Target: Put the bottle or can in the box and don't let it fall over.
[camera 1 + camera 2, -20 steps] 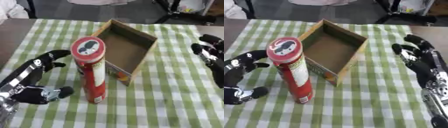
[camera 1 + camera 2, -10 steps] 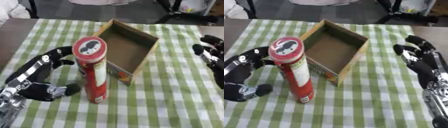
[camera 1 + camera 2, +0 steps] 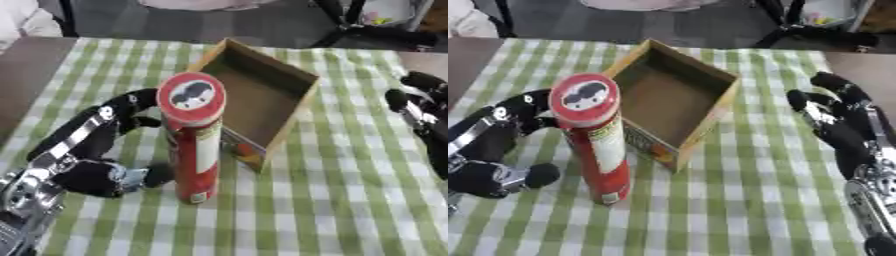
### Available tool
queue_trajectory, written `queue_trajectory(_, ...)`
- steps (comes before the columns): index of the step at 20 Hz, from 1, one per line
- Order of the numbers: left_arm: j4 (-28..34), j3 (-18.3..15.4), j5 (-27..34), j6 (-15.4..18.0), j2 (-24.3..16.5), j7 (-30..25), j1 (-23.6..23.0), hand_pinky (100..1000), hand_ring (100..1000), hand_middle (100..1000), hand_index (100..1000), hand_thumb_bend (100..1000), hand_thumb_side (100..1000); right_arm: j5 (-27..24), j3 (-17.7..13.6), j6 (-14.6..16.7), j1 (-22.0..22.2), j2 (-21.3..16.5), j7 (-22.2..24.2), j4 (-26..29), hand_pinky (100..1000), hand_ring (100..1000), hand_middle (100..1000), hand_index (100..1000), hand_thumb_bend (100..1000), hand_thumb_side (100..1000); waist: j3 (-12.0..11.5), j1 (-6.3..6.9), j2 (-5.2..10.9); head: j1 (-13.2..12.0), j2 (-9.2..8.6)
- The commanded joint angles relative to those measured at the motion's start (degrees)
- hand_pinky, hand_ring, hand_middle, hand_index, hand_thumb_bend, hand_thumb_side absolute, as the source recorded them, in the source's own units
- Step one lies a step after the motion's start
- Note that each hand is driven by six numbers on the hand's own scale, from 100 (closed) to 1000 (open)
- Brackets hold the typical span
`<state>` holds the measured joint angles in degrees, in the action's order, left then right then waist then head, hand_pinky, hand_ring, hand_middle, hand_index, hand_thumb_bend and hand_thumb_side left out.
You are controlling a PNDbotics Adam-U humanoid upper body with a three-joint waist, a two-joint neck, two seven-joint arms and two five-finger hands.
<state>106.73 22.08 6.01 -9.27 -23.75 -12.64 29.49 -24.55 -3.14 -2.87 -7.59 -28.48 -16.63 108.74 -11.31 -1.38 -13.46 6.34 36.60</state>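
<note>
A tall red can [image 3: 194, 140] with a red lid stands upright on the checked cloth, just in front of the near left corner of an open cardboard box [image 3: 261, 95]. My left hand [image 3: 83, 150] is at the can's left side, its fingers curved toward the can and its thumb close to the can's lower part, but not closed round it. My right hand [image 3: 837, 125] is held open above the cloth to the right of the box, fingers pointing away.
A green and white checked cloth [image 3: 350, 200] covers the table. Brown bare table [image 3: 26, 70] shows at the far left. Dark chair or stand legs [image 3: 367, 25] rise beyond the far edge.
My left hand has moved right, closer to the can, with fingers and thumb now nearly at its sides. The can has shifted slightly to the right; the box and my right hand have stayed put.
</note>
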Motion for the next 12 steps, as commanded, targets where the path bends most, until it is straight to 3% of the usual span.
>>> queue_trajectory(1,-0.44,-0.02,-1.41,-0.44,0.14,0.91,1.22,860,1000,868,914,706,405,-0.33,-0.25,0.12,-0.6,-0.79,0.31,0.41,761,741,788,785,609,263,0.14,0.07,0.6,-0.21,-0.78)
queue_trajectory(12,-4.18,0.31,-4.11,-2.38,1.9,5.52,2.37,858,1000,867,914,712,407,-0.39,0.02,0.04,-0.73,-0.44,0.76,0.21,762,741,788,784,608,261,0.25,0.03,0.4,-0.28,-0.95)
